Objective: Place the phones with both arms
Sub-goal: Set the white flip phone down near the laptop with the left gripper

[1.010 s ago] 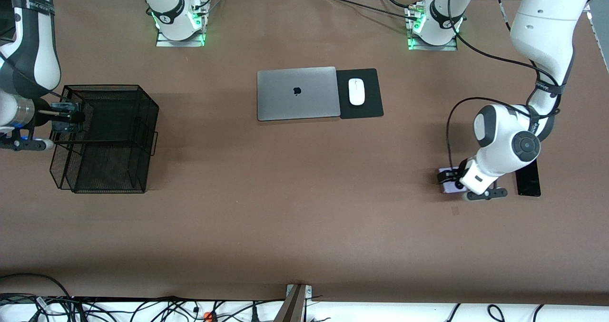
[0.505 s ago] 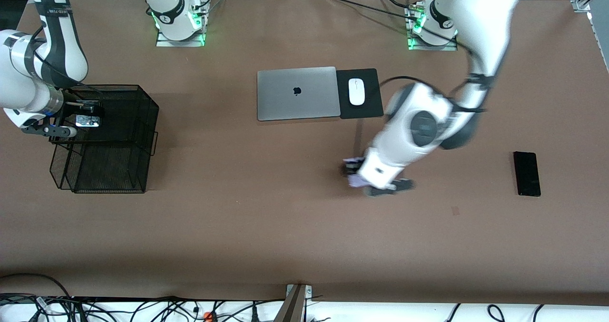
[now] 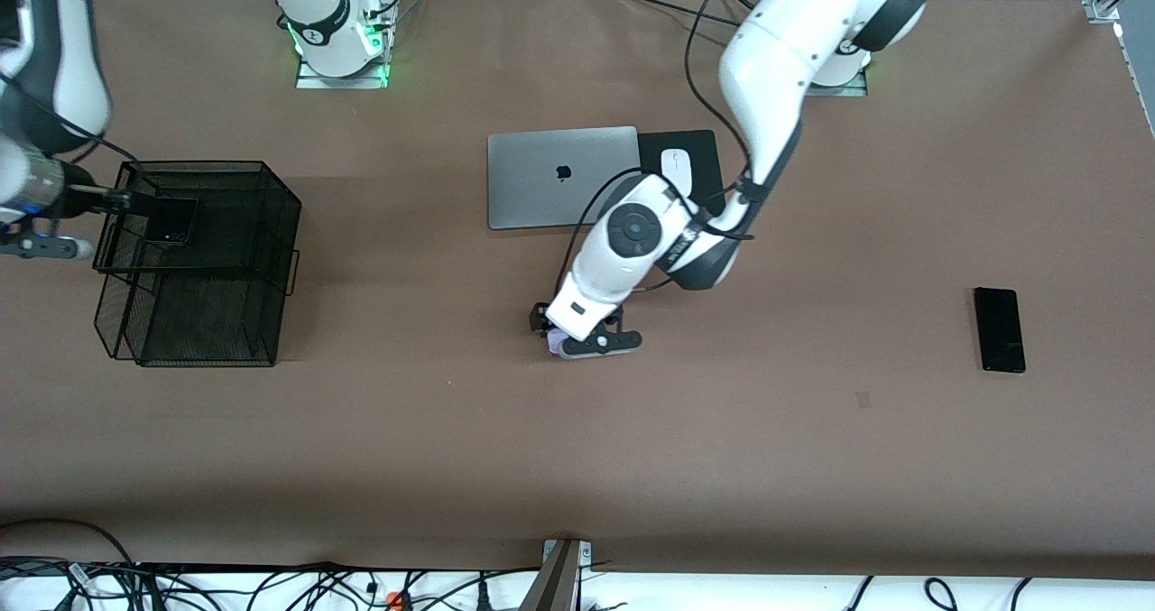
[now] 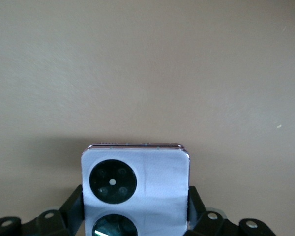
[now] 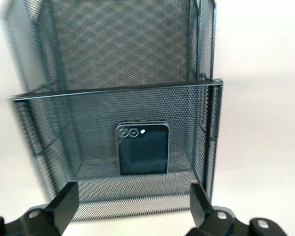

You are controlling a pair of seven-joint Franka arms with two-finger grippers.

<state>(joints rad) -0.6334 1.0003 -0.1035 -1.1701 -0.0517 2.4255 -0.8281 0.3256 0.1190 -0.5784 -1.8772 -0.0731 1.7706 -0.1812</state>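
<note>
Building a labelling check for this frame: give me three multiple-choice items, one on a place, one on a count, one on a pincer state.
1. Where is the squarish black phone?
A. in the black mesh basket
B. on the laptop
C. beside the mouse

2. How many phones lie bare on the table, outside basket and pincers?
A. none
B. one
C. two

3. What is the left pincer doing?
A. open over the laptop
B. shut on the lavender-white phone
C. shut on the mouse

Key: 1 A, the right wrist view shows it inside the mesh, past the open right pincer. 2 B, only the slim black phone. 3 B, its fingers flank that phone.
</note>
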